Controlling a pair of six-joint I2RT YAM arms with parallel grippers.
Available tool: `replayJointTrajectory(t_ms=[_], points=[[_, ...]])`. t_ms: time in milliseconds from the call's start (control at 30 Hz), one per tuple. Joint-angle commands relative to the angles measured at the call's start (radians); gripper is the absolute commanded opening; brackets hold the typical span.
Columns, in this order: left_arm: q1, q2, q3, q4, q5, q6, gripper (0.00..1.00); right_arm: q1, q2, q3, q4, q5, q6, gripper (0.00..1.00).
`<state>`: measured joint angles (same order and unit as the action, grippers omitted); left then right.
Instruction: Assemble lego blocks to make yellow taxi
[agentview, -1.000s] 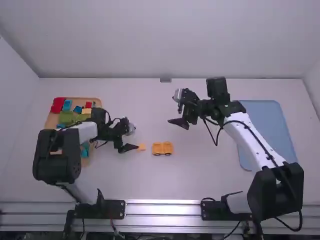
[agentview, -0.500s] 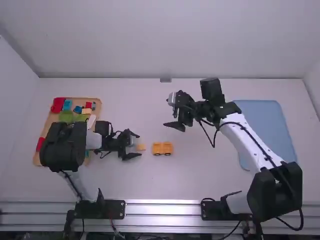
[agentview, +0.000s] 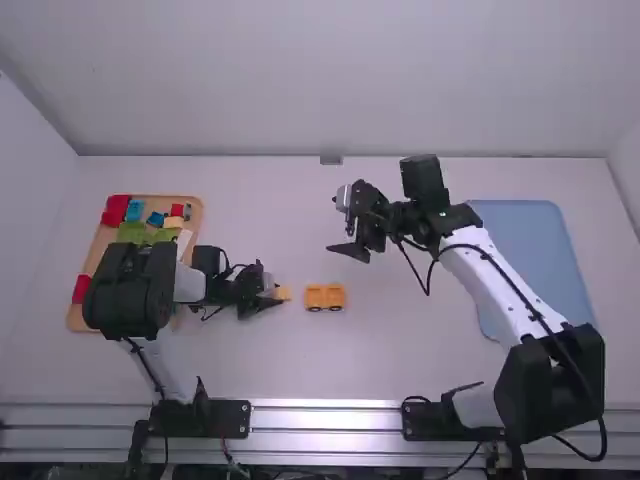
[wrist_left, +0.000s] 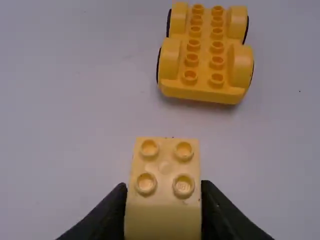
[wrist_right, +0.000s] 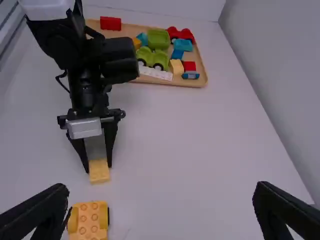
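Note:
In the high view my left gripper (agentview: 272, 295) is low at the small yellow brick (agentview: 283, 294), left of the yellow wheeled base (agentview: 325, 297). In the left wrist view, my left gripper (wrist_left: 164, 187) is shut on the sides of the four-stud brick (wrist_left: 165, 167); the studded base (wrist_left: 205, 55) stands apart from it. My right gripper (agentview: 348, 252) hangs open above and beyond the base. From the right wrist view, my right gripper (wrist_right: 161, 192) has nothing between its fingers, and the brick (wrist_right: 99, 171) sits between the left gripper's fingertips, near the base (wrist_right: 89, 222).
A wooden tray (agentview: 98, 245) of red, blue, green and yellow pieces lies at the left, partly under the left arm. A flat blue tray (agentview: 535, 250) lies on the right beside the right arm. The table (agentview: 330, 360) surrounds the base.
My left gripper has turned at the small brick, lowered its open fingers around it and then shut on it. My right gripper has shifted slightly left. The base has stayed in place.

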<state>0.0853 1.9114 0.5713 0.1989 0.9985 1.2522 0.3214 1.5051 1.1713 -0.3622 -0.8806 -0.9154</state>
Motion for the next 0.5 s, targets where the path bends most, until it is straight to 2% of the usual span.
replayJointTrajectory(t_ms=[0, 233, 367, 467], points=[[-0.007, 0.009, 0.006, -0.006, 0.005, -0.007, 0.32, 0.000, 0.006, 0.017, -0.002, -0.016, 0.002, 0.99], [-0.007, 0.009, 0.006, -0.008, 0.006, 0.021, 0.23, 0.005, 0.006, 0.017, 0.002, -0.015, 0.001, 0.99], [-0.006, 0.007, 0.008, -0.010, 0.007, 0.038, 0.30, 0.007, 0.006, 0.017, 0.010, -0.011, 0.001, 0.99], [-0.007, -0.021, 0.027, -0.047, 0.005, 0.037, 0.29, 0.002, 0.006, 0.017, 0.011, -0.008, 0.001, 0.99]])
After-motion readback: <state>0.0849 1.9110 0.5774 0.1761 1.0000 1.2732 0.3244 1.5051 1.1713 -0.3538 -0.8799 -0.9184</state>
